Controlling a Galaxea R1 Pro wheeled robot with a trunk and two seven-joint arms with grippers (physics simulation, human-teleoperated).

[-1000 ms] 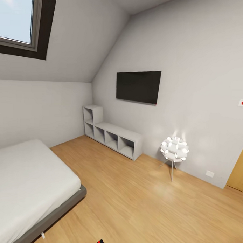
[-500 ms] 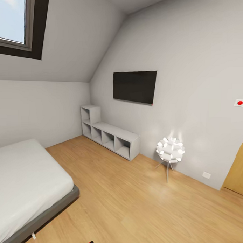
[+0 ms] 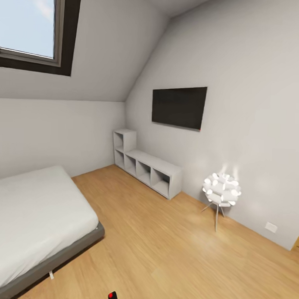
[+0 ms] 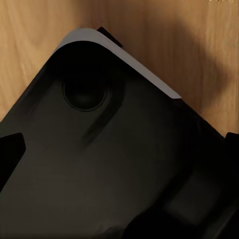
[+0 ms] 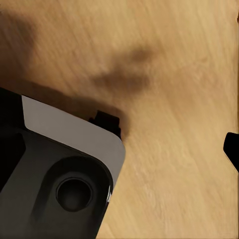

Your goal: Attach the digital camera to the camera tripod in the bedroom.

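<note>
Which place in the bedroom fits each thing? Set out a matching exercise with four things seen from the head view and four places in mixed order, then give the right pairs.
Things
1. television
2. skylight window
3. globe floor lamp
4. bed

Places
A. set in the sloped ceiling
B. on the wooden floor, left part of the view
C. mounted on the wall above the cubby shelf
D. standing on thin legs near the wall, beside a wall socket

Pairs: 1-C, 2-A, 3-D, 4-B

A black robot base (image 5: 55,194) with a pale grey edge (rounded corner) sits on wooden plank floor (image 5: 169,99).
</note>
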